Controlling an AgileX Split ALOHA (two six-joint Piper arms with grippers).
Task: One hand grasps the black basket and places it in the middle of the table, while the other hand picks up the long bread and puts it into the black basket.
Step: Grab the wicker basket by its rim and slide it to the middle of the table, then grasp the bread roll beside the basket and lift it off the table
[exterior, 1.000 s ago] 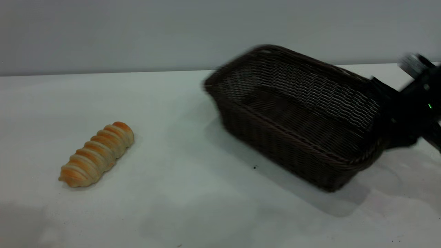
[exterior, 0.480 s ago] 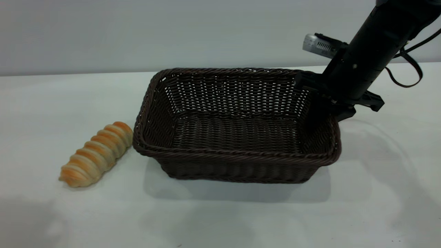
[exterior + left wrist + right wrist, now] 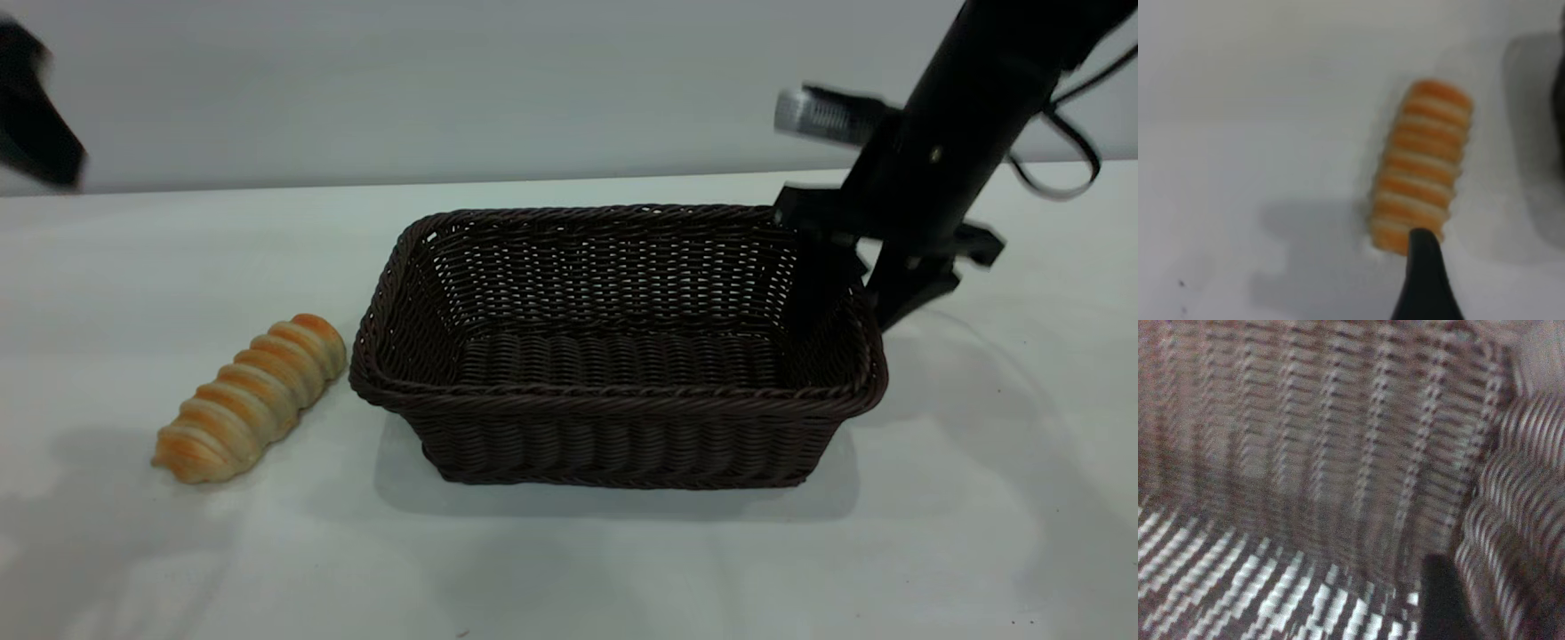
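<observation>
The black basket [image 3: 613,418] stands flat on the table [image 3: 569,569], near its middle. My right gripper [image 3: 861,298] straddles the basket's right rim, one finger inside and one outside, well open and not holding the wall. In the right wrist view the woven wall [image 3: 1338,467] fills the picture, with one dark finger [image 3: 1441,603] beside the rim. The long bread [image 3: 251,397] lies on the table left of the basket, close to its corner. My left gripper [image 3: 36,124] hovers high at the far left, open; its wrist view shows the bread [image 3: 1421,177] beyond one fingertip [image 3: 1423,273].
A pale wall runs behind the table's back edge. The right arm's cable [image 3: 1062,151] loops at the upper right. Bare tabletop lies in front of the basket and bread.
The basket swung in from the right, levelled, then settled lower onto the table as the right gripper loosened on its rim. The left gripper has come into view at top left.
</observation>
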